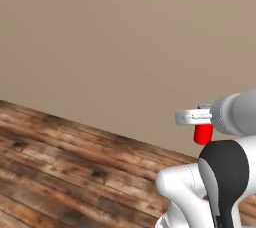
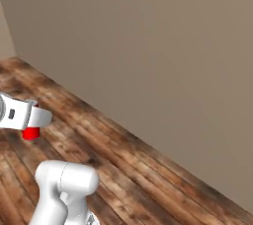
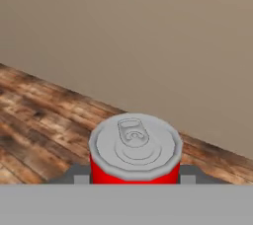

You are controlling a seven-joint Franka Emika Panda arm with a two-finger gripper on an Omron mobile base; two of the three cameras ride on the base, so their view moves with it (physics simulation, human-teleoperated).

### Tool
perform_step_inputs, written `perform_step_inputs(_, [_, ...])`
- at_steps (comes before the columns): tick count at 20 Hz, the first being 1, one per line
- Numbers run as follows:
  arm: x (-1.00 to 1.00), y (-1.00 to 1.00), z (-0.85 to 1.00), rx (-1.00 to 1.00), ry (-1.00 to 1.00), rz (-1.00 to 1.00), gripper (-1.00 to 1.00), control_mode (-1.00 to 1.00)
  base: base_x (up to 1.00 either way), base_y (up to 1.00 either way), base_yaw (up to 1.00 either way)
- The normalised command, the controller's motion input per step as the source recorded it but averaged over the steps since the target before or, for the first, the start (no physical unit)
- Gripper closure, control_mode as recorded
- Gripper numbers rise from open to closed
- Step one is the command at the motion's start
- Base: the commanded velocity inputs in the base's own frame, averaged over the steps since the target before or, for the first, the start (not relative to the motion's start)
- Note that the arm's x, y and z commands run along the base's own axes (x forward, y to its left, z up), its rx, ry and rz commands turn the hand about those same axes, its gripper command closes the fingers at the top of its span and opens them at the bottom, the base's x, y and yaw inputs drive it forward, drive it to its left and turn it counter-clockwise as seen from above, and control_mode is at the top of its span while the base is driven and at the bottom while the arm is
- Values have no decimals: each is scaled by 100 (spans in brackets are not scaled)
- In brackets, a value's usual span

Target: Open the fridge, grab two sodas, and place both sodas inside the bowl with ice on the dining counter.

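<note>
Red can (image 3: 134,151) (silver pull-tab top), upright, gripped in hand (image 3: 134,178)

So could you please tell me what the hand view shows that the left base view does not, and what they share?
The hand view alone shows the can's silver lid and pull tab, seen from above between the finger tips. The left base view alone shows the gripper from the side, the can's red body hanging below it, and the arm's white and dark joints. Both share the wood floor and the beige wall.
</note>
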Motion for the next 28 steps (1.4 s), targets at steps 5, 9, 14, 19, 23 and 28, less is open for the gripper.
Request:
perform_step_inputs(5, [0, 0, 0, 0, 0, 0, 100, 100, 89, -14, 55])
perform_step_inputs(9, [0, 0, 0, 0, 0, 0, 100, 100, 89, -13, 55])
perform_step_inputs(14, [0, 0, 0, 0, 0, 0, 100, 100, 89, -13, 55])
perform_step_inputs(19, [0, 0, 0, 0, 0, 0, 100, 100, 89, -15, 55])
perform_step_inputs(23, [0, 0, 0, 0, 0, 0, 100, 100, 98, -18, 52])
perform_step_inputs(28, [0, 0, 0, 0, 0, 0, 100, 100, 99, -24, 49])
